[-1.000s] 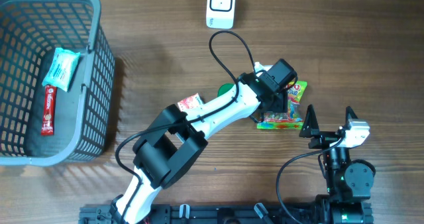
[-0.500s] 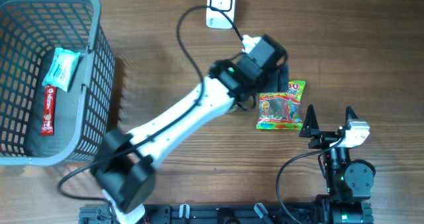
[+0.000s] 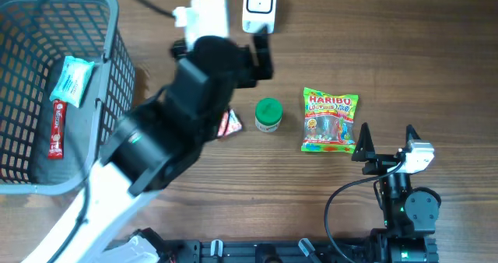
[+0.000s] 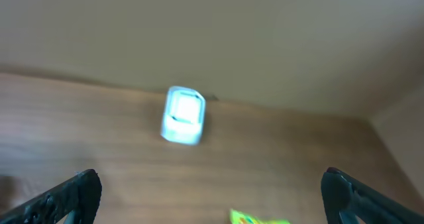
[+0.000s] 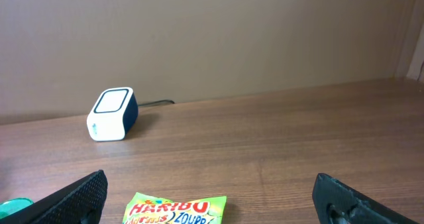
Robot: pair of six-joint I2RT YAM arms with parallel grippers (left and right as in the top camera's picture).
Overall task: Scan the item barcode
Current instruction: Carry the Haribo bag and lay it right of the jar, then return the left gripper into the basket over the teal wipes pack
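A green Haribo sweets bag (image 3: 331, 121) lies flat on the wooden table, printed face up, with nothing holding it. The white barcode scanner (image 3: 259, 6) stands at the far edge. My left gripper (image 3: 261, 57) is raised high, just left of the scanner, and is open and empty. In the blurred left wrist view the scanner (image 4: 183, 114) is ahead and a corner of the bag (image 4: 258, 219) shows between the wide-apart left gripper (image 4: 211, 191) fingers. My right gripper (image 3: 387, 142) rests open just right of the bag. Its wrist view shows the bag (image 5: 175, 211) and scanner (image 5: 112, 113).
A grey plastic basket (image 3: 117, 76) on the left holds a pale green packet (image 3: 71, 80) and a red bar (image 3: 56, 129). A green round lid (image 3: 268, 115) and a small red-and-white packet (image 3: 229, 123) lie left of the bag. The scanner's cable runs off the far edge.
My left gripper opened fully and left the Haribo bag on the table. The left arm rose and swung left and back, uncovering the green lid. The right arm stayed still.
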